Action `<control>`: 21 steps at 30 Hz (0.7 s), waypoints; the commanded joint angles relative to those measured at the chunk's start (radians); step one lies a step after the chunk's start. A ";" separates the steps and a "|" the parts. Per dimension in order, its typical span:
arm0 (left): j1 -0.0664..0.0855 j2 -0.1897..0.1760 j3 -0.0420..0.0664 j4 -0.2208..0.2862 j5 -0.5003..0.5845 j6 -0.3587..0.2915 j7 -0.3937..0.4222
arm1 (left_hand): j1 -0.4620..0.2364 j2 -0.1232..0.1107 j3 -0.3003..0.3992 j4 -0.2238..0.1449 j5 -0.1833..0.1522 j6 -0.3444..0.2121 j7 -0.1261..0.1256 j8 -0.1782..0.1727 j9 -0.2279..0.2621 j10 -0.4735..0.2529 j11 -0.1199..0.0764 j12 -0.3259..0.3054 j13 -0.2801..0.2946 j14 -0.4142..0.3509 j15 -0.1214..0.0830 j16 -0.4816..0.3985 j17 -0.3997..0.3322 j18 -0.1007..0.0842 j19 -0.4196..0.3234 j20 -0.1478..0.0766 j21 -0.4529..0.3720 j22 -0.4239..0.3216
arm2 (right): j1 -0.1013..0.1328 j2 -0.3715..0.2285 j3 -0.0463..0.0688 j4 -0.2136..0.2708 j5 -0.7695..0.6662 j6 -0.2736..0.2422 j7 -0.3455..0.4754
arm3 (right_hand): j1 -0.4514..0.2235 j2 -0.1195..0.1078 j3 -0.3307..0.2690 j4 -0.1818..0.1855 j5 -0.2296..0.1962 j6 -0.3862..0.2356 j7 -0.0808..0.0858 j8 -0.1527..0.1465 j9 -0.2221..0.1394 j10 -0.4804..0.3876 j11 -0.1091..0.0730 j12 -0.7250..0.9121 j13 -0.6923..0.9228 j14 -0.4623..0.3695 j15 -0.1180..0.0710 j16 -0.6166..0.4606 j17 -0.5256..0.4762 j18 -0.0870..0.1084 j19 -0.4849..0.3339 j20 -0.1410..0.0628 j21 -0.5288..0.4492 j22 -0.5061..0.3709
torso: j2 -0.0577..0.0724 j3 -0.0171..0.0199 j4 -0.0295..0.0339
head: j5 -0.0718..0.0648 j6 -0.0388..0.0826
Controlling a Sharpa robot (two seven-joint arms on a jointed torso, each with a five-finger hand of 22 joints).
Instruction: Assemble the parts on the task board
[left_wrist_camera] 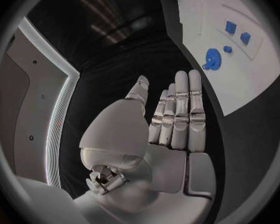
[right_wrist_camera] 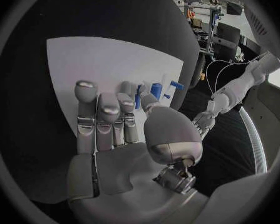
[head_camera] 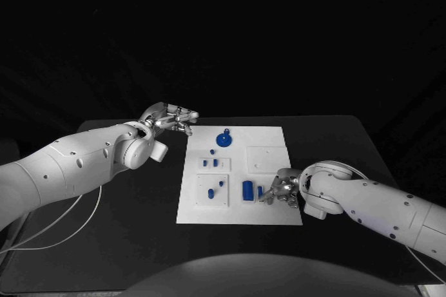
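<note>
Black table (head_camera: 121,245), parts (head_camera: 247,190) beside right robot hand (head_camera: 283,189)

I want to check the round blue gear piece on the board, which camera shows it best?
The head view: the round blue gear lies unobstructed at the task board's far end. The left wrist view shows it too, but warped near the rim. I cannot pick it out in the right wrist view.

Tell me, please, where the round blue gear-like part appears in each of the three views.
Head view: the round blue part lies on the far end of the task board, near the left hand.
Left wrist view: the same part lies on the board, beyond the fingers.
Right wrist view: I cannot pick it out.
Shared landmark: the white task board.
</note>
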 commanded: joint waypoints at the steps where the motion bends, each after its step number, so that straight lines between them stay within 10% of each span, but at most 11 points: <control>1: 0.000 0.000 0.001 0.002 0.003 0.009 0.009 | 0.001 0.009 -0.004 -0.002 -0.004 -0.001 0.001 0.006 0.001 -0.005 0.000 0.002 0.001 -0.004 0.002 0.005 -0.001 0.004 -0.002 0.005 0.000 0.001 | -0.002 -0.011 0.004 0.001 0.034 -0.023 0.054 | -0.012 -0.014 -0.007 0.008 -0.002 -0.009 0.006 -0.004 -0.002 0.002 0.004 -0.008 -0.002 0.005 -0.006 -0.006 -0.003 -0.012 0.051 -0.008 -0.008 0.051 | -0.002 -0.0002 -0.0008 | -0.002 0.002; 6: 0.001 -0.001 0.001 0.000 0.018 -0.005 0.008 | 0.000 0.007 -0.005 -0.001 -0.004 0.000 0.000 0.006 0.001 -0.003 -0.001 0.002 0.001 -0.005 0.002 0.004 -0.002 0.004 -0.003 0.005 -0.001 0.001 | 0.009 -0.018 0.026 -0.022 0.100 -0.087 0.164 | -0.033 -0.071 -0.036 0.083 -0.002 -0.065 0.030 0.003 -0.026 -0.035 0.021 -0.071 -0.032 -0.014 0.005 -0.082 -0.052 -0.004 0.032 0.005 -0.117 0.015 | -0.004 0.0005 -0.0005 | -0.009 0.026; 12: 0.007 0.002 0.001 -0.009 0.032 -0.021 0.002 | -0.001 0.005 -0.003 -0.001 -0.004 0.004 -0.002 0.007 0.001 0.004 -0.001 0.002 0.001 -0.023 0.010 -0.045 -0.028 0.000 -0.032 0.013 -0.007 -0.022 | 0.049 -0.009 0.046 -0.087 0.205 -0.146 0.294 | -0.004 -0.083 -0.059 0.136 -0.002 -0.084 0.038 -0.004 -0.057 -0.064 0.029 -0.130 -0.074 -0.031 0.011 -0.167 -0.115 0.004 0.027 0.011 -0.279 -0.050 | -0.007 0.0010 0.0022 | -0.019 0.082; 18: 0.030 0.017 0.001 -0.042 0.061 -0.039 -0.009 | 0.003 0.002 0.001 0.002 -0.003 0.005 -0.003 0.007 0.001 0.021 0.004 0.002 0.001 -0.013 0.039 -0.300 -0.146 -0.006 -0.105 0.043 -0.007 -0.197 | 0.117 0.032 0.054 -0.228 0.426 -0.209 0.446 | 0.059 -0.036 -0.111 0.106 0.037 -0.115 0.056 -0.004 -0.124 -0.144 0.052 -0.321 -0.262 -0.088 0.039 -0.368 -0.262 0.021 -0.031 0.041 -0.528 -0.231 | -0.023 -0.0018 0.0014 | -0.026 0.142; 21: 0.045 0.029 0.001 -0.065 0.083 -0.044 -0.014 | 0.006 0.002 0.002 0.002 -0.005 -0.001 -0.003 0.007 0.001 -0.001 0.013 0.000 0.000 -0.052 0.068 -0.424 -0.187 -0.008 -0.189 0.074 -0.008 -0.278 | 0.145 0.060 0.056 -0.310 0.577 -0.238 0.529 | 0.121 0.008 -0.131 0.057 0.052 -0.138 0.077 0.000 -0.210 -0.172 0.081 -0.482 -0.530 -0.119 0.076 -0.585 -0.429 0.017 -0.133 0.080 -0.525 -0.505 | -0.026 -0.0012 0.0012 | -0.029 0.165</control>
